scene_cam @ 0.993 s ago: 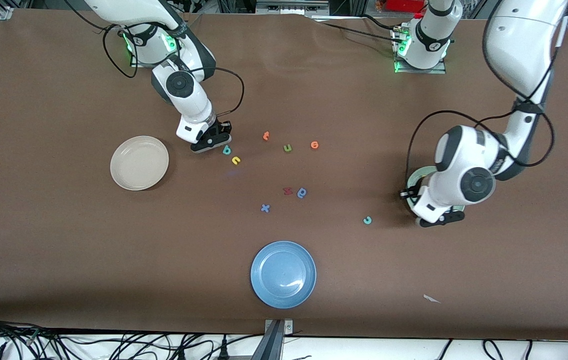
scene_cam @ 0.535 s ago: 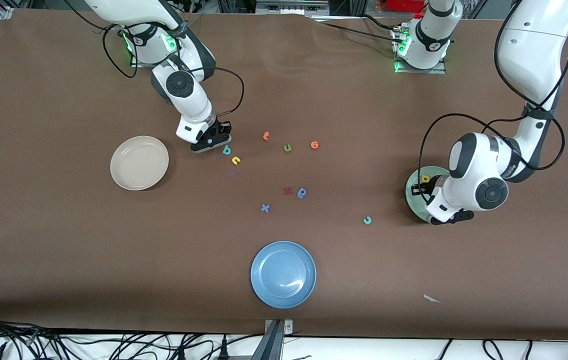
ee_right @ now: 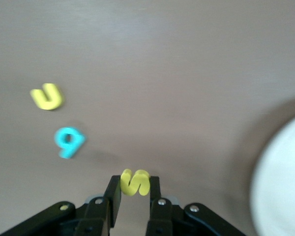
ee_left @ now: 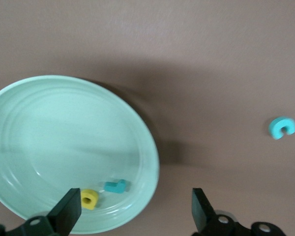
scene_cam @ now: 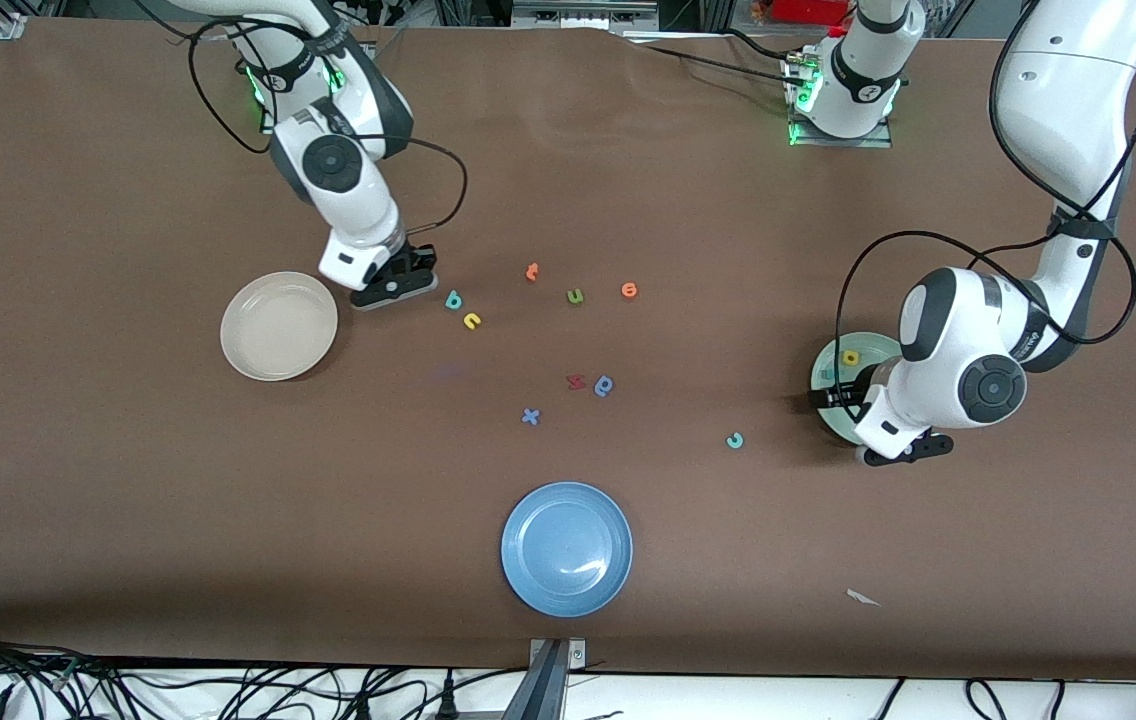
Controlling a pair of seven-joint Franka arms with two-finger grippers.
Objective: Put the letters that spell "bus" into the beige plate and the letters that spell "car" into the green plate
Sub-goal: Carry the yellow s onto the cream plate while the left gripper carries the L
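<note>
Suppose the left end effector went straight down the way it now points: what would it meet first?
Probably the green plate's rim or the bare table just beside it: the open left end effector straddles that edge. Depth is hard to judge.

My right tool (ee_right: 134, 189) pinches the "s" (ee_right: 135, 181) just beside the beige plate (scene_cam: 279, 326); "b" (scene_cam: 453, 300) and "u" (scene_cam: 472, 321) lie near. "a" (ee_left: 89, 199) and "r" (ee_left: 116, 186) sit in the green plate (ee_left: 29, 123); "c" (ee_left: 282, 128) lies outside.

Pale mint-green plate (ee_left: 137, 132) holds a yellow "a" (ee_left: 89, 200) and teal "r" (ee_left: 116, 186); brown table (scene_cam: 128, 480).
</note>
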